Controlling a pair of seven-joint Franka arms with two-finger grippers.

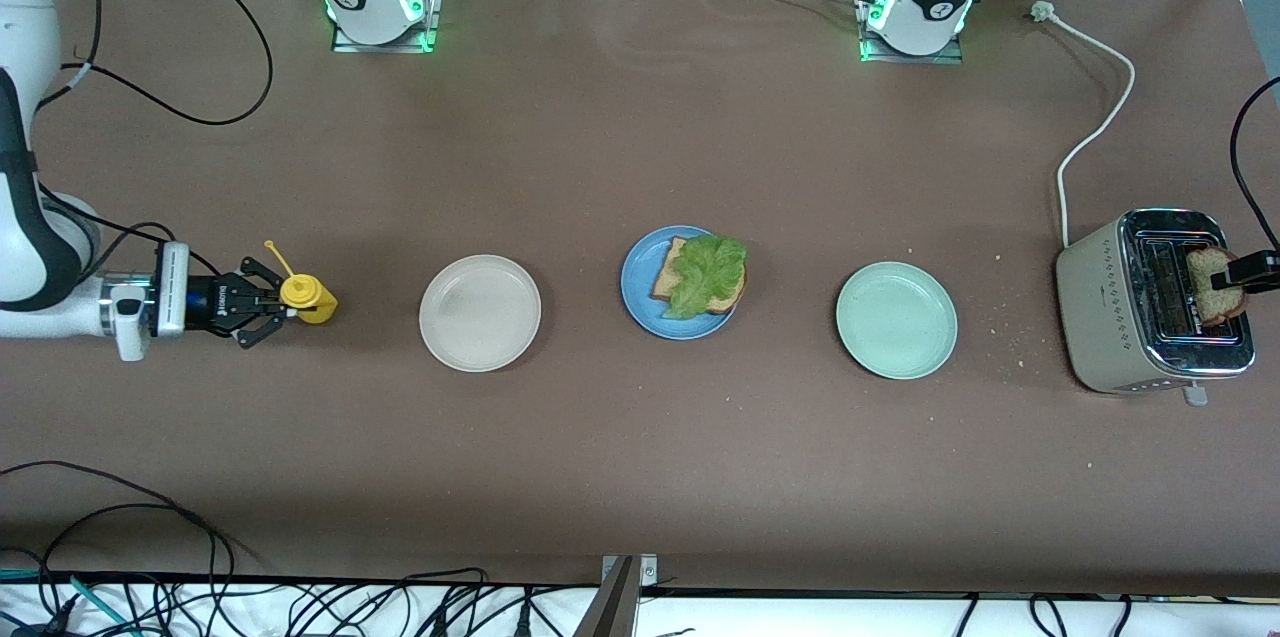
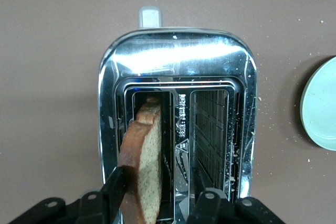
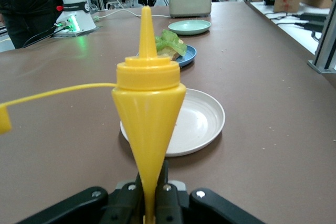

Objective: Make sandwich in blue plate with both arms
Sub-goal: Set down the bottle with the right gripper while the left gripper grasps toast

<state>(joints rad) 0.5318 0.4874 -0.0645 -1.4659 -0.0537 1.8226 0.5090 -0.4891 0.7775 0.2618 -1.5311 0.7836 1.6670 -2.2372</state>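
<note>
The blue plate [image 1: 640, 292] lies mid-table with one slice of toasted bread [image 1: 668, 282] on it and a ruffled lettuce leaf [image 1: 708, 272] on top. At the left arm's end stands a silver toaster [image 1: 1110, 307]. A second bread slice [image 2: 149, 145] sticks up out of one of its slots. My left gripper [image 2: 157, 179] is open around that slice. One finger touches the crust and the other stands apart from it. At the right arm's end, my right gripper [image 1: 275, 302] is shut on a yellow squeeze bottle [image 3: 149, 93], squeezing its body thin. The bottle's nozzle points up.
A beige plate [image 1: 480, 312] lies between the bottle and the blue plate. A mint-green plate [image 1: 897, 319] lies between the blue plate and the toaster. The toaster's white cord [image 1: 1100, 117] runs toward the arm bases. Crumbs lie around the toaster.
</note>
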